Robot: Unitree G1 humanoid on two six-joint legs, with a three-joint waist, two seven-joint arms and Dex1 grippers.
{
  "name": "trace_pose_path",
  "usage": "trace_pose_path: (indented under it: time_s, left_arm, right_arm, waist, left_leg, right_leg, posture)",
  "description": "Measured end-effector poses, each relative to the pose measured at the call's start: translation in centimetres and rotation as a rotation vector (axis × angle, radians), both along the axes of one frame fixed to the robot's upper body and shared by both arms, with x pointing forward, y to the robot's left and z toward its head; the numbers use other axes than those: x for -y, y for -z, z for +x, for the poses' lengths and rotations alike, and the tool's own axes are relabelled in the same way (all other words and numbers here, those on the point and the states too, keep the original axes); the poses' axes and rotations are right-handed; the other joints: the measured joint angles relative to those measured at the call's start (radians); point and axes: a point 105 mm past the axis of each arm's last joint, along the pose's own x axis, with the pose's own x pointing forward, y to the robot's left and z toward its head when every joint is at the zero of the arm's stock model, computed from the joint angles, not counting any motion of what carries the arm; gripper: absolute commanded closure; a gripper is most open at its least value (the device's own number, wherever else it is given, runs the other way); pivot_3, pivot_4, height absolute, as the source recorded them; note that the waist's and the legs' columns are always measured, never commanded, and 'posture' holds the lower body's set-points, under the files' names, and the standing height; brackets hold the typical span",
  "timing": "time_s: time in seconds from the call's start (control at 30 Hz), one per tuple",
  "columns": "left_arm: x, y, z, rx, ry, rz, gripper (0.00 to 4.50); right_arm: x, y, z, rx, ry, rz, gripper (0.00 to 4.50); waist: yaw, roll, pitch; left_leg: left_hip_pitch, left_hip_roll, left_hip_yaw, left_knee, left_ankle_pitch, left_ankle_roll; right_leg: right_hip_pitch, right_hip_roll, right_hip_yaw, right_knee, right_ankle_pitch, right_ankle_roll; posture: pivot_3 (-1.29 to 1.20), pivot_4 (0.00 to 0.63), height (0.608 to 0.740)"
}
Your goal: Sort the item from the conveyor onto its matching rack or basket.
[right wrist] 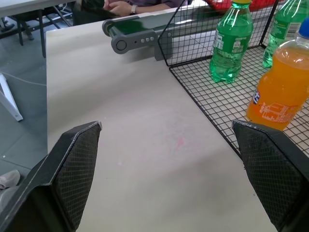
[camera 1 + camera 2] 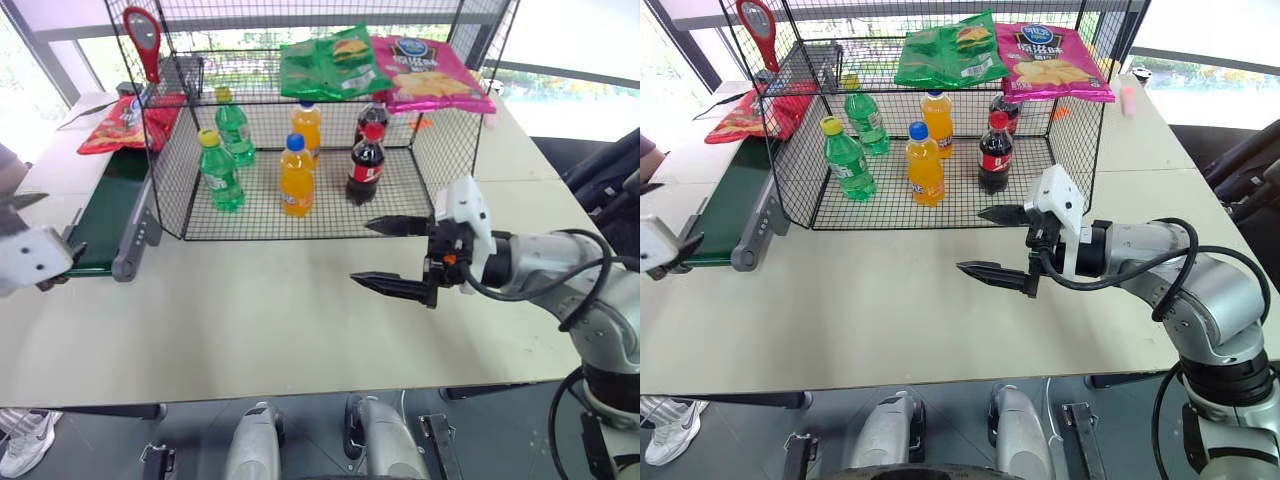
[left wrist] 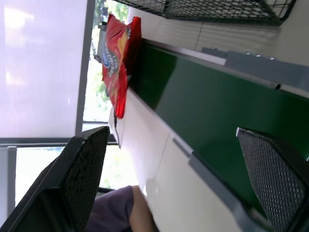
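Note:
The item, a flat red crisp bag, lies at the far end of the conveyor, a dark green belt with grey rails running along the cage's left side. The bag also appears in the left wrist view, far beyond the fingers. My left gripper hovers open and empty by the conveyor's near end. My right gripper is open and empty over the bare table in front of the cage, pointing left. The rack's black wire top shelf carries a green bag and a pink bag.
On the cage's lower grid floor stand green bottles, orange bottles and cola bottles. A red round-headed tool hangs at the cage's top left corner. A person's arm is near the conveyor's left side.

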Motion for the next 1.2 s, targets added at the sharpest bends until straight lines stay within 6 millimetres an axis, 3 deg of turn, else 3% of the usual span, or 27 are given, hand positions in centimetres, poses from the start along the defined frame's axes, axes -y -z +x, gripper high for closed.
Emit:
trace_pose_path:
  time_s: [0.33, 0.9, 1.03, 1.2]
  left_arm:
    - [0.1, -0.2, 1.7, 0.181, 0.001, 0.073, 0.06]
    - [0.5, 1.9, 3.0, 0.144, -0.026, 0.067, 0.06]
    - [0.3, 2.2, 3.2, 0.133, -0.038, 0.068, 1.84]
    - [0.3, 2.5, 3.3, 0.120, -0.048, 0.068, 4.46]
  right_arm:
    - [0.4, 0.8, 0.2, -0.016, 0.040, -0.016, 0.00]
    - [1.1, 1.8, -0.2, 0.021, 0.054, -0.095, 0.00]
    - [1.1, 1.8, -0.1, 0.026, 0.057, -0.098, 0.00]
    - [1.2, 1.8, 0.0, 0.035, 0.069, -0.103, 0.00]
  waist:
    - [0.000, 0.000, 0.000]
    - [0.000, -0.001, 0.000]
    - [0.000, -0.001, -0.001]
    - [0.000, -0.001, -0.001]
  left_leg:
    - [0.000, 0.000, 0.000, 0.000, 0.000, 0.000]
    - [0.001, 0.000, 0.000, 0.002, 0.000, 0.000]
    - [0.001, 0.000, 0.000, 0.002, 0.000, 0.000]
    - [0.001, 0.000, 0.000, 0.002, 0.000, 0.000]
  right_leg:
    - [0.001, 0.000, 0.000, 0.001, 0.001, 0.001]
    - [0.001, 0.000, 0.000, 0.003, 0.002, 0.002]
    - [0.001, 0.000, 0.000, 0.003, 0.002, 0.003]
    - [0.001, 0.000, 0.000, 0.003, 0.002, 0.003]
  posture:
    - [0.00, 0.150, 0.740]
    - [0.00, 0.150, 0.740]
    - [0.00, 0.150, 0.740]
    - [0.00, 0.150, 0.740]
